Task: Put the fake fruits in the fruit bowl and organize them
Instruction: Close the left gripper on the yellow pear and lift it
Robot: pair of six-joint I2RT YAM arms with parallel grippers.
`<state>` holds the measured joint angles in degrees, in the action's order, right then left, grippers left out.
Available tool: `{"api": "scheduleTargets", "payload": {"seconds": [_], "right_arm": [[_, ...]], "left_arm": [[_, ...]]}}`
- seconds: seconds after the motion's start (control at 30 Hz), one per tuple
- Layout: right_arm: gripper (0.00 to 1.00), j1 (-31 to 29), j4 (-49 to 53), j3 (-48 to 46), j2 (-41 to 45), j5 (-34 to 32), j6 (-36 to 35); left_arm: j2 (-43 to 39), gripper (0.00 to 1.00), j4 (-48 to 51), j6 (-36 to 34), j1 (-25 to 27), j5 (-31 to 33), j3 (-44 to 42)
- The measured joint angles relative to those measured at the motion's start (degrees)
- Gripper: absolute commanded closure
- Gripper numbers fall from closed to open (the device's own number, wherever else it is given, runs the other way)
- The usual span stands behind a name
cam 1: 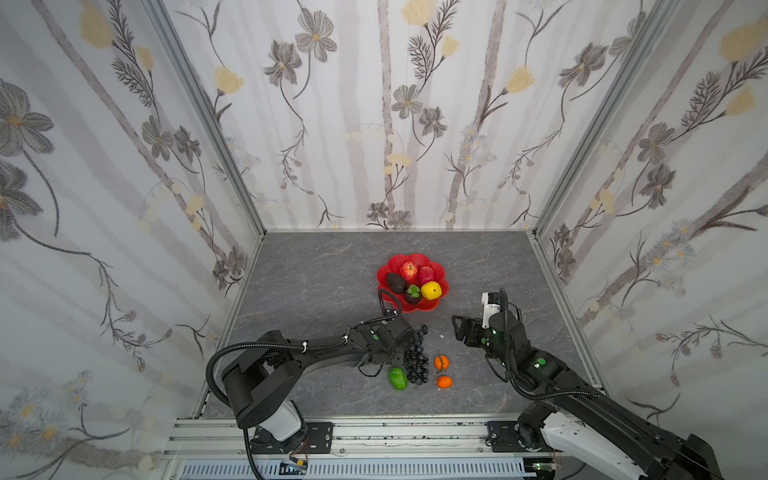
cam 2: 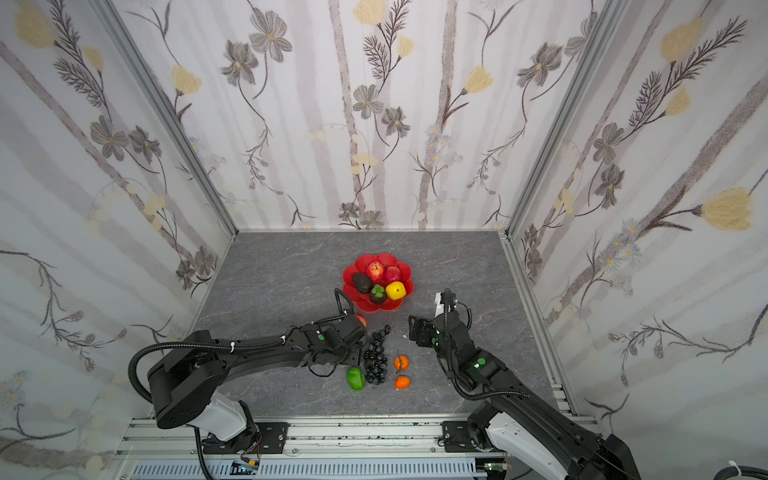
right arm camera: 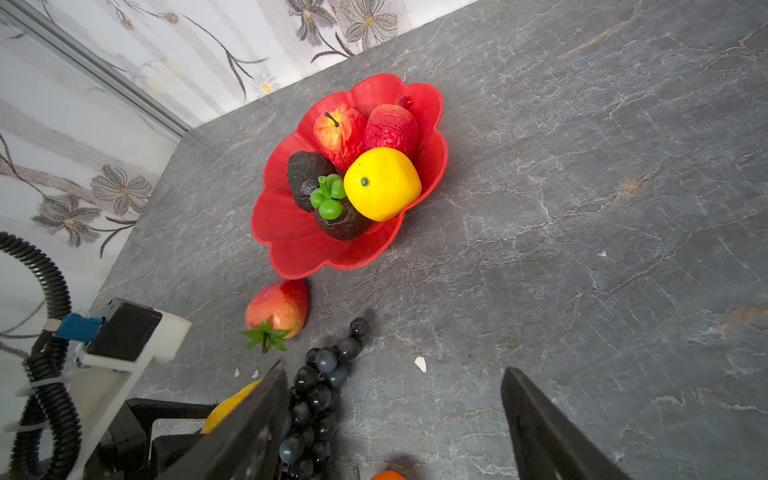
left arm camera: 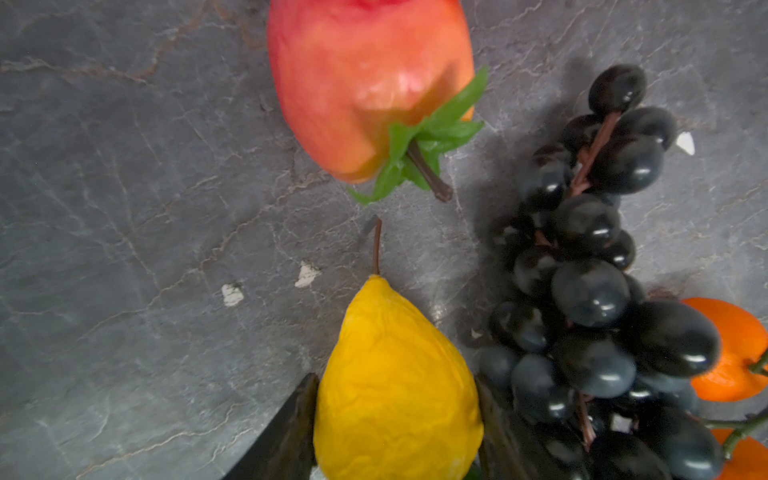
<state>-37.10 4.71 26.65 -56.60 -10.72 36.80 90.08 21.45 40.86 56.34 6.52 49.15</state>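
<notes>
The pear (left arm camera: 390,353) lies on the bench (left arm camera: 124,208) with its long axis in line with the left tool (left arm camera: 395,380). Its stem points away from the tool toward the peach (left arm camera: 365,83) — and the bowl (right arm camera: 291,237) beyond. The tool's fingers (left arm camera: 291,428) are clenched against both flanks of the pear's fat end.

Just beside it the grapes (left arm camera: 590,291) stretch along the same line, thin end toward the bowl. Two oranges (cam 1: 441,362) sit to the right of the bunch, and a green pepper (cam 1: 397,378) sits at its near left.

The bowl, toward the bench's far middle, holds five fruits, among them a lemon (right arm camera: 380,183). The right tool (right arm camera: 395,374) hangs released to the right of the grapes — jaws wide, nothing between.

The bench is grey and marble-veined, with white flecks. Floral-papered walls on aluminium frames close three sides.
</notes>
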Motion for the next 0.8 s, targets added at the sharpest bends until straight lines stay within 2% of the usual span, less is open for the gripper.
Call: {"api": "scheduleTargets", "payload": {"seconds": [0.2,0.4,0.6,0.8], "right_arm": [[0.19,0.0,-0.1,0.0,-0.5,-0.1,0.0],[0.19,0.0,0.1,0.3,-0.4,-0.1,0.2],[0.19,-0.3,0.0,1.3,0.0,1.8,1.6],[0.19,-2.5,-1.0,3.1,-0.3,4.8,4.7]], "left_arm": [[-2.0,0.48,0.4,0.0,0.1,0.8,-0.9],[-7.5,0.48,0.5,-2.4,0.1,2.2,-1.9],[-17.4,0.49,-0.1,-8.6,0.0,5.2,-2.9],[-25.2,0.48,-10.6,-18.5,0.0,5.9,-7.4]]}}
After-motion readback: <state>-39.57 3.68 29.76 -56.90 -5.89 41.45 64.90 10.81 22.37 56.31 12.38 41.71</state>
